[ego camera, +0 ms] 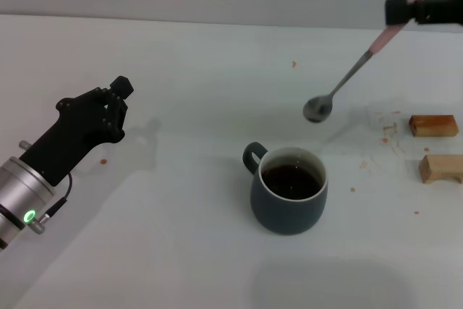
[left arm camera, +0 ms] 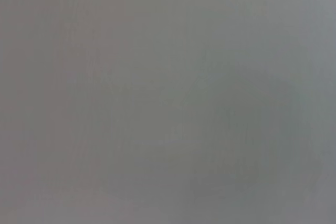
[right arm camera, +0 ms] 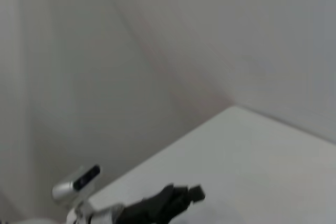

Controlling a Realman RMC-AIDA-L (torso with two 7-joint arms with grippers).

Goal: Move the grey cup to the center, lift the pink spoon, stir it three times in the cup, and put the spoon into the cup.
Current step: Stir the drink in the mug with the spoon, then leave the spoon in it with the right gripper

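Note:
The grey cup (ego camera: 289,189), a dark blue-grey mug with dark brown liquid, stands on the white table near the middle, handle toward the back left. My right gripper (ego camera: 411,6) at the far right holds the pink spoon (ego camera: 352,72) by its pink handle end. The spoon hangs tilted in the air, its metal bowl down and above the table behind the cup. My left gripper (ego camera: 116,99) hovers at the left, well away from the cup, empty. It also shows in the right wrist view (right arm camera: 178,198). The left wrist view shows only blank grey.
Two small wooden blocks (ego camera: 433,125) (ego camera: 442,167) lie at the right edge of the table, with brown crumbs scattered near them. The table's far edge meets a wall behind.

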